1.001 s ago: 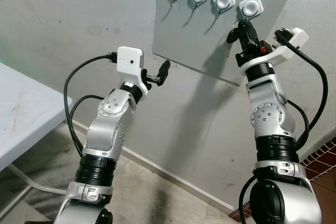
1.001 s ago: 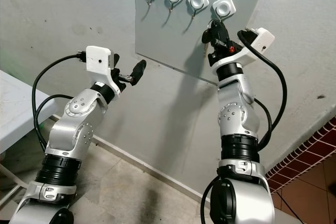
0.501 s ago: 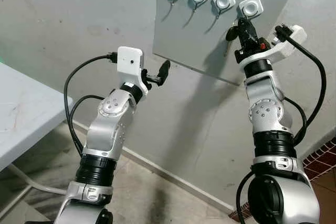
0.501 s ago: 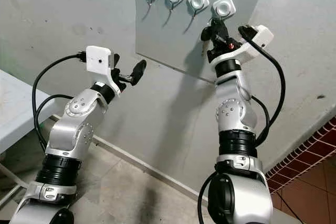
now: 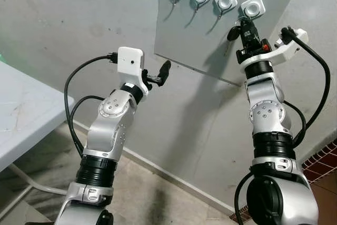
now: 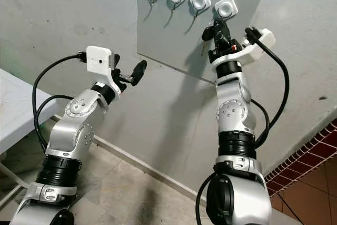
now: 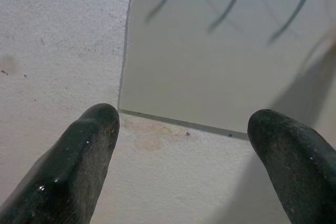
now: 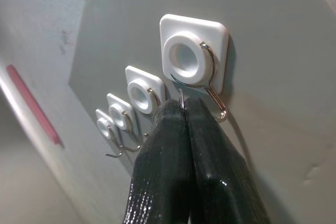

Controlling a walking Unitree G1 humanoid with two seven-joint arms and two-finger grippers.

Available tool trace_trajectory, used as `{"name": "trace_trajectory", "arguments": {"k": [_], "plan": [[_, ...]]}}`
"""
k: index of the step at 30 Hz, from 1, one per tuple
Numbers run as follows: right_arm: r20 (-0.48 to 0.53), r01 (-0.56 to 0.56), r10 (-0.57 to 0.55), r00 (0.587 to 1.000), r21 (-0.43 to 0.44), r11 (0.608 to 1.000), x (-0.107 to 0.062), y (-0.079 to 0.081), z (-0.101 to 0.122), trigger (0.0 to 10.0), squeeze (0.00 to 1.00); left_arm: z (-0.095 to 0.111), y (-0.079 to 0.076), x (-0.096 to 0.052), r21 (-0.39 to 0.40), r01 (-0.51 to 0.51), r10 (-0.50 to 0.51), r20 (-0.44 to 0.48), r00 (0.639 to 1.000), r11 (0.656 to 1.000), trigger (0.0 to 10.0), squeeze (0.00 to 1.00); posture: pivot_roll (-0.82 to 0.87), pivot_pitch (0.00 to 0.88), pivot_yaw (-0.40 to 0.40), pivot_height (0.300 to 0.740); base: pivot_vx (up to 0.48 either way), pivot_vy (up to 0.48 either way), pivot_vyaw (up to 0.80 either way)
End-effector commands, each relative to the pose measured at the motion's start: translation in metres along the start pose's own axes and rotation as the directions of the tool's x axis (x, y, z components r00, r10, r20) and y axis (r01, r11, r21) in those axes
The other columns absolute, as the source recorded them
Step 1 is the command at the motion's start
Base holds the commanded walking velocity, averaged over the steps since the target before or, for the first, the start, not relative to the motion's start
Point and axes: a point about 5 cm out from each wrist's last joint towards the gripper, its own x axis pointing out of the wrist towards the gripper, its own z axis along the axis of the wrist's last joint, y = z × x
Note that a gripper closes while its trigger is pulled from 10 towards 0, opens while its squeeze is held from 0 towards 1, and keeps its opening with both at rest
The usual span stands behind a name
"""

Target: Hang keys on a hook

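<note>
Since a second ago the right arm had only turned the right gripper (image 5: 245, 29) a little, keeping it at the rightmost hook (image 8: 195, 62), while the left arm had kept its pose; the grey panel (image 5: 189, 35) on the wall (image 5: 68, 19) carried four white hooks in a row, the other three bare, and no container appeared, so nothing could be said of contents; the left gripper (image 7: 191, 156) hovered near the panel's lower corner, fingers wide apart and empty; the right fingers (image 8: 173, 171) were pressed together on the ring of the keys (image 5: 232, 34), which dangled beside them just under the hook; judged light, rigid and slippery metal, swinging freely, they seemed best pinched at the ring.
</note>
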Motion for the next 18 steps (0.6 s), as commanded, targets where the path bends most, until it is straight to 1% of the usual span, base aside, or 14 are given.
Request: {"name": "trace_trajectory", "arguments": {"k": [1,4,9,18], "plan": [[0.02,-0.036,0.036,0.999,-0.013,0.999,0.0,0.004,0.005,10.0,0.0,0.007,-0.005,0.002,0.011,0.014,-0.014,0.02,1.0,1.0,10.0,0.0,-0.03,0.0,-0.09,0.724,0.0,0.0,0.0],[0.036,-0.077,0.077,0.996,-0.015,0.997,-0.001,0.01,0.006,10.0,0.0,0.007,-0.005,0.002,0.011,0.016,-0.016,0.019,1.0,1.0,10.0,0.0,-0.03,0.0,-0.088,0.724,0.0,0.0,0.0],[0.036,-0.066,0.066,0.997,-0.009,0.998,0.0,0.009,0.006,10.0,0.0,0.007,-0.005,0.003,0.011,0.016,-0.016,0.02,1.0,1.0,10.0,0.0,-0.03,0.0,-0.088,0.724,0.0,0.0,0.0],[0.02,0.023,-0.023,1.0,-0.009,1.0,0.001,-0.002,0.005,10.0,0.0,0.007,-0.003,0.002,0.005,0.008,-0.008,0.02,1.0,1.0,10.0,0.0,-0.03,0.0,-0.094,0.724,0.0,0.0,0.0]]}}
